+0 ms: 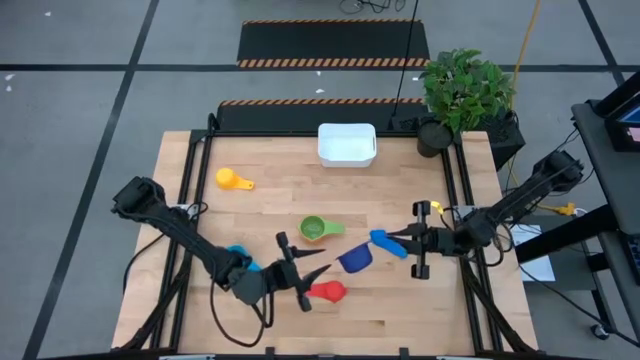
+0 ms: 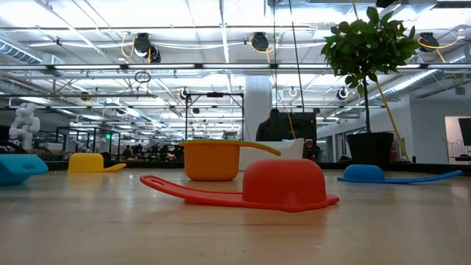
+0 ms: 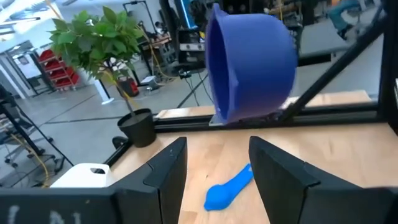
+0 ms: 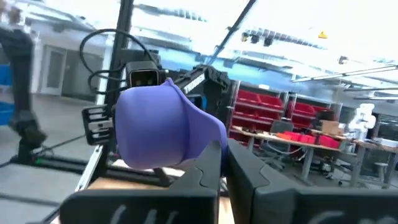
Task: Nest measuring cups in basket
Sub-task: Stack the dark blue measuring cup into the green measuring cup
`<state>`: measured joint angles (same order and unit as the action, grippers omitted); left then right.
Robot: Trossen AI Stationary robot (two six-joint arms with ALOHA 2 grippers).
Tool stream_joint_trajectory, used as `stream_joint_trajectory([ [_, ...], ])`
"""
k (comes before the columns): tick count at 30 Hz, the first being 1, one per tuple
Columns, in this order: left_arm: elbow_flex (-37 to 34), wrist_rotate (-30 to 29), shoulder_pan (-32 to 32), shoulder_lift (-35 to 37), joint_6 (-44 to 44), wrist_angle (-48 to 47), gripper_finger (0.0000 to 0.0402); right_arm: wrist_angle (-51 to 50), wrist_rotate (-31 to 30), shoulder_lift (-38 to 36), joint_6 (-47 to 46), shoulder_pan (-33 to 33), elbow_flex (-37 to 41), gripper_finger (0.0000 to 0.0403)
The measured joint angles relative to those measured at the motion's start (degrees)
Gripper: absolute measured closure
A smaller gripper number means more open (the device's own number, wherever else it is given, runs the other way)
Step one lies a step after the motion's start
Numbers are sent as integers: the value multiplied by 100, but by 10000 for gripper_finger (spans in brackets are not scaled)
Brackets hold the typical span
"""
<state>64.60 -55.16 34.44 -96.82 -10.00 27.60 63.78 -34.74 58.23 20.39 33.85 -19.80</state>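
**Right gripper pinching dark blue cup, lifted off table**

Right gripper (image 1: 404,238) clamps the dark blue cup (image 1: 356,259) by its handle, bowl hanging near table centre. Left gripper (image 1: 310,279), fingers spread and empty, sits beside the red cup (image 1: 328,291). I read no lettering anywhere. White basket (image 1: 347,144) sits at the far edge, seen from above. Low view alone shows the orange cup (image 2: 212,160). Green cup (image 1: 316,229) lies mid-table.
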Motion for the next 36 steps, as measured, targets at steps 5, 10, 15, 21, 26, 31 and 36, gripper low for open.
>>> stream_joint_trajectory([
  [5,0,-2,4,0,3,418,227,629,-440,610,181,-4,-104,403],
  [10,0,-4,-19,-2,-111,685,227,818,-424,791,181,-2,-177,403],
  [15,0,160,-85,-4,-131,698,227,798,-420,792,149,-2,-196,403],
  [21,0,512,-142,-4,-126,693,229,785,-409,792,73,-2,-198,403],
  [26,0,620,-141,-4,-158,692,270,759,-398,792,68,0,-198,403],
  [31,0,627,-139,-4,-214,682,333,759,-398,790,77,0,-198,403],
  [36,0,590,-136,-4,-214,598,387,761,-402,789,89,2,-198,403],
])
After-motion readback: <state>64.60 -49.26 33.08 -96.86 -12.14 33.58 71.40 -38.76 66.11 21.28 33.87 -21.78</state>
